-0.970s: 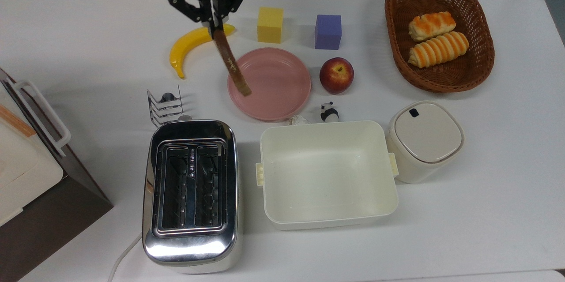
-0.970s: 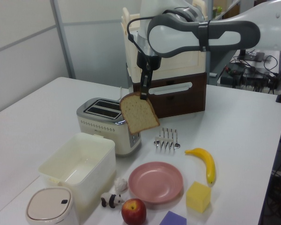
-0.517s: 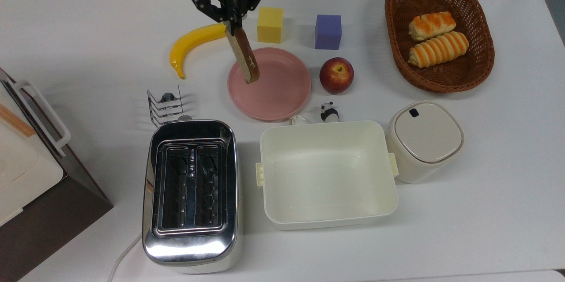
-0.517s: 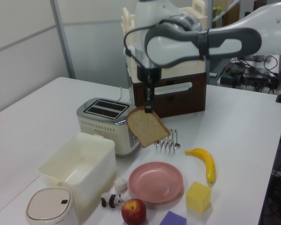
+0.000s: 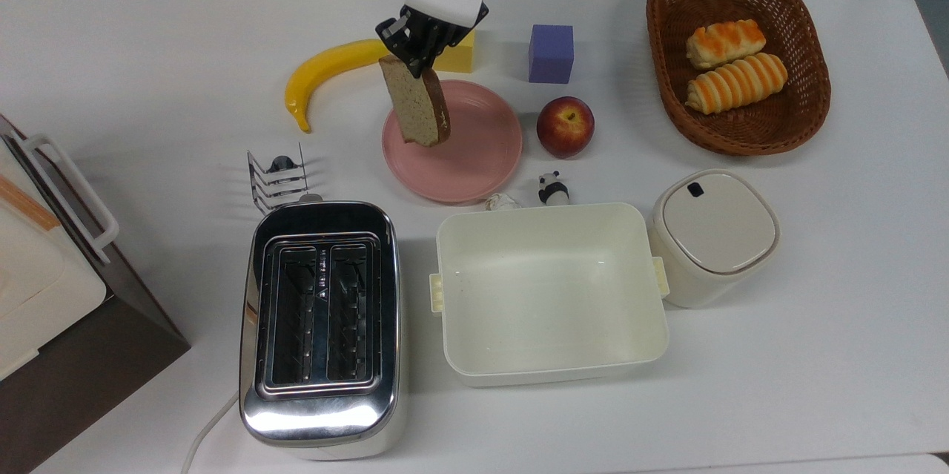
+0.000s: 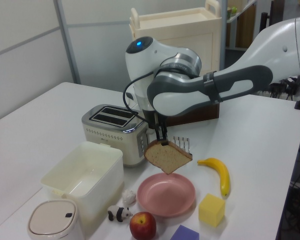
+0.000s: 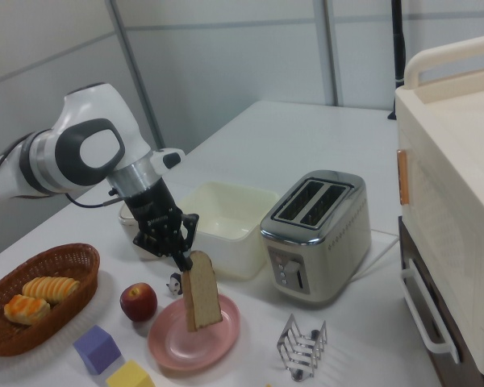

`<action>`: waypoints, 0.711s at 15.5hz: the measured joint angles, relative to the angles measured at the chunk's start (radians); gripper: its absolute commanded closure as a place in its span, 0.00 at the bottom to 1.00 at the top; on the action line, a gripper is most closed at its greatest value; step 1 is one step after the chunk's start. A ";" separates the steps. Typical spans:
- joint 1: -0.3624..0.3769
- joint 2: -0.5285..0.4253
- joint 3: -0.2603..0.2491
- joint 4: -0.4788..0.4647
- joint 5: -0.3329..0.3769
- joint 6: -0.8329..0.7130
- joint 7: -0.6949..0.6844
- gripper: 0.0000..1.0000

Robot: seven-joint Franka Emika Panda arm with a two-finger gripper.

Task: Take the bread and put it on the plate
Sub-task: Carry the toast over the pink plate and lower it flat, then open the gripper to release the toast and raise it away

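Chrome toaster (image 5: 320, 326) stood at the tabletop's (image 5: 148, 51) near edge in the top view, both slots bare. Beside it, toward the top view's right, the cream tub (image 5: 549, 292) held nothing. The pink plate (image 5: 474, 155) lay mid-tabletop, bare. Above its top-view left part the bread (image 5: 417, 104) hung tilted, clear of the plate, its upper corner pinched between the tool's (image 5: 415, 58) closed fingers. At the far right corner the wicker basket (image 5: 667, 81) held two striped rolls (image 5: 734, 66).
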 measured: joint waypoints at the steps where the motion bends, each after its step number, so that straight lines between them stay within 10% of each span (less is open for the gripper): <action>1: 0.002 0.002 0.000 -0.005 -0.002 0.000 0.007 1.00; 3: 0.009 0.006 0.000 -0.016 -0.003 0.000 0.021 0.97; 8: 0.017 0.015 -0.002 -0.022 -0.005 0.000 0.029 0.29; 11: 0.017 0.018 -0.004 -0.022 -0.005 0.000 0.029 0.16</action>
